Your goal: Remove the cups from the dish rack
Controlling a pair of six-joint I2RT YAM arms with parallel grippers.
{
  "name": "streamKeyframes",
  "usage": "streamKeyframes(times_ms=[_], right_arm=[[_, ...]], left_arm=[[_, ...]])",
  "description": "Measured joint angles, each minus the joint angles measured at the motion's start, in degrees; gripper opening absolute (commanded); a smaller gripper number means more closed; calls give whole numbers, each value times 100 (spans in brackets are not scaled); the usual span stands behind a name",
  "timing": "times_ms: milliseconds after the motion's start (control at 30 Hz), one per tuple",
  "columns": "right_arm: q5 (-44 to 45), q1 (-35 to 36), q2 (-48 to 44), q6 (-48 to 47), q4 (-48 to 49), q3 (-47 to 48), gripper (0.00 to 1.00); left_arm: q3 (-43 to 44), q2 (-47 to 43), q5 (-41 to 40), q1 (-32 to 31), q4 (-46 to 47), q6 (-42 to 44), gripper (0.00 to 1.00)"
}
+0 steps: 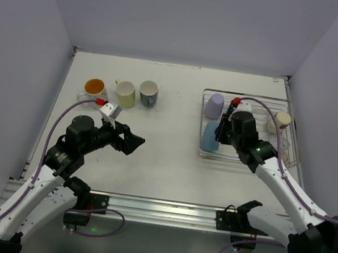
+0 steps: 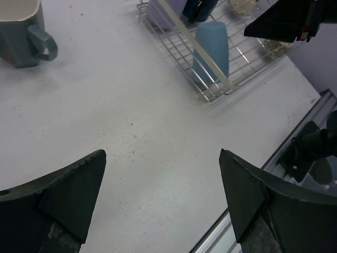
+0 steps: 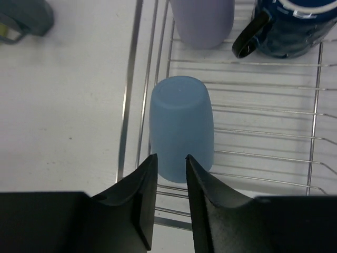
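From above, three cups [image 1: 121, 91] stand unloaded on the bench [image 1: 165, 157]; the dish rack [image 1: 246, 129] far right holds the others. In the left wrist view, the left tool [image 2: 163, 200] gapes wide, empty, likely awaiting its turn. In the right wrist view, the right tool [image 3: 171, 197] hovers nearly closed, gripping nothing, just short of the light blue cup [image 3: 182, 126] lying in the rack, apparently lining up.

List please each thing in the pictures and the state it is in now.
Orange-inside cup: upright on table, out of rack.
Pale yellow cup: upright on table.
Grey mug: upright on table.
Light blue cup: in dish rack, bottom towards camera.
Lavender cup: in rack.
Navy mug: in rack.
Cream cup: in rack.
Left hand: open, empty.
Right hand: nearly closed, empty, above blue cup.
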Motion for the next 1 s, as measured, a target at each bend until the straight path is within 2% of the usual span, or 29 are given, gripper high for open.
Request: streamKeyframes(times_ms=[67,200,233,300,533,700,767,933,1000], right_arm=[[13,0,-505,-4,87,-48,31],[4,0,-1014,0,258,-79,56],[2,0,-997,-4,297,-79,69],[4,0,-750,-13,321,-79,75],[17,-133,1110,-11,227,358,77],[55,-289,1958,-24,146,1130,90],[79,-317,2256,-39,155,1401,90],[101,-382,2909,-63,140,1663,77],[103,-404,3115,-59,76,1663,76]], left_arm=[[-85,52,223,0,243,-162,91],[-256,177,560,0,599,-452,91],[-264,216,612,0,651,-501,91],[-269,286,656,0,741,-586,91],[-269,208,632,0,769,-577,91],[-269,160,621,0,732,-557,91],[-269,155,623,0,719,-557,91],[-273,114,627,0,708,-560,91],[-295,83,629,0,713,-560,91]])
